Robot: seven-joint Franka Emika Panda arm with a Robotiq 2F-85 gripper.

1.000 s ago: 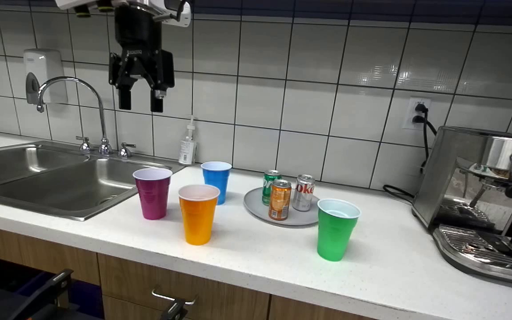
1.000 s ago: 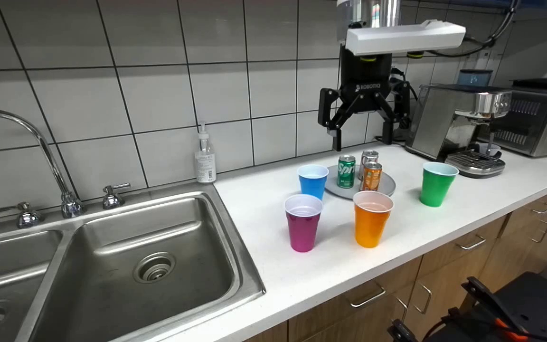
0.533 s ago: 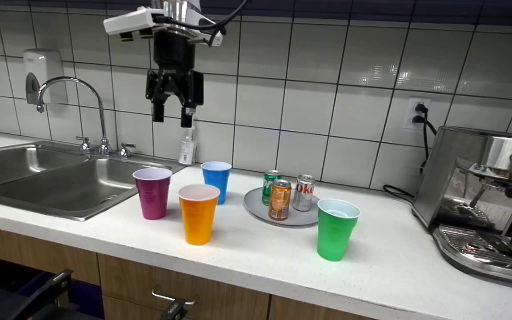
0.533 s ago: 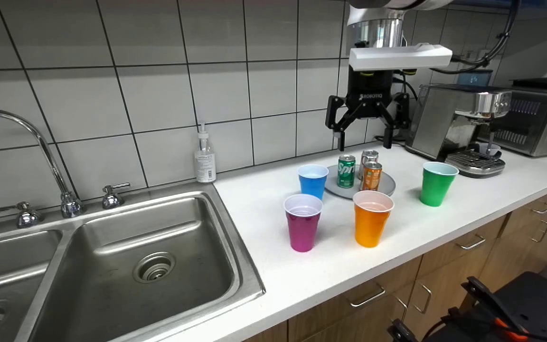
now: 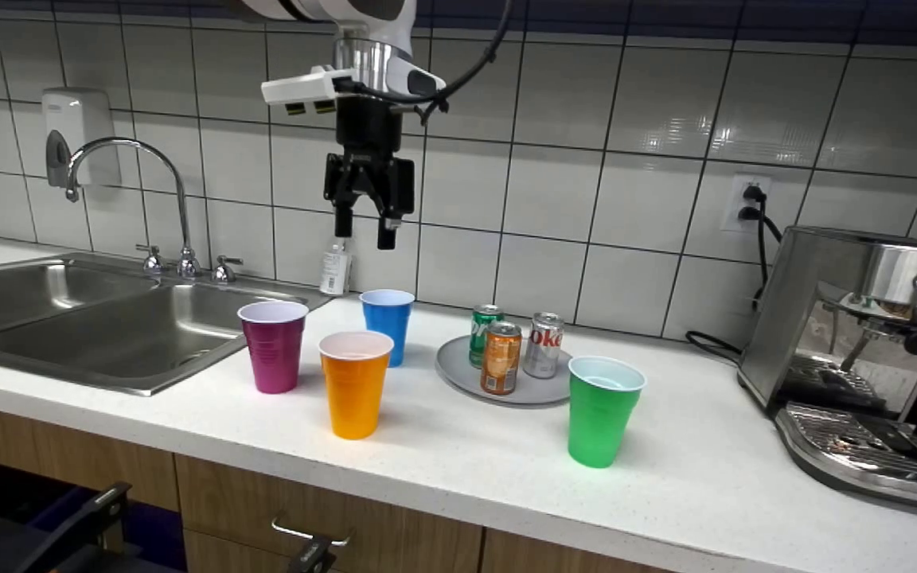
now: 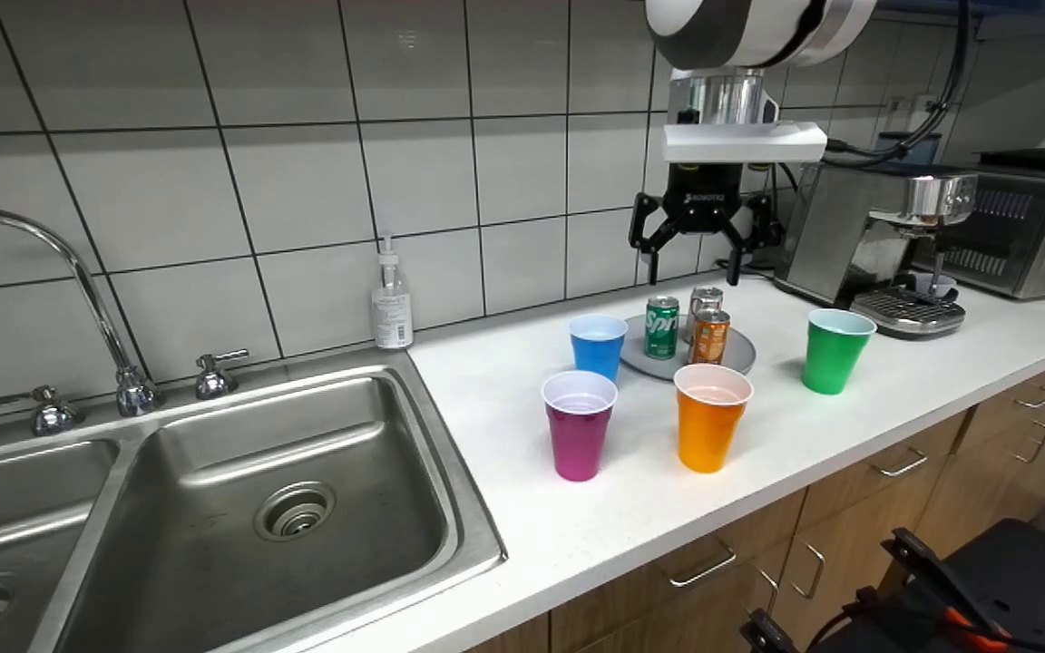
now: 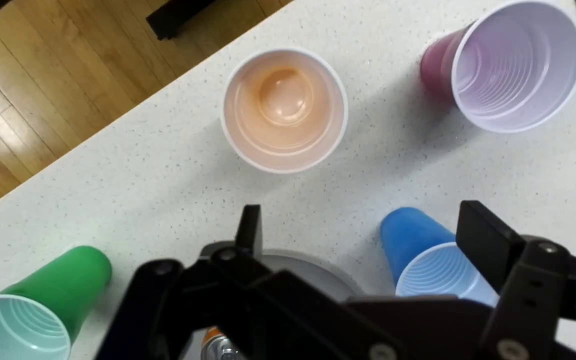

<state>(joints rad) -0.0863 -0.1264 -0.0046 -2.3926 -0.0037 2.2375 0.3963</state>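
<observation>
Wrist view: we note the gripper point(image 7: 360, 211) spread, holding nothing, partly covering the blue cup point(image 7: 413, 237) at lower right; a low sweep might topple it.

Your white speckled countertop point(image 5: 458, 454) is carrying: purple cup point(image 5: 275, 354), orange cup point(image 5: 356, 394), blue cup point(image 5: 392, 325) and green cup point(image 5: 602, 418), all standing upright and apart; round grey plate point(image 5: 455, 364), lying flat; espresso machine point(image 6: 840, 231) and boxy steel appliance point(image 6: 1021, 227).
</observation>
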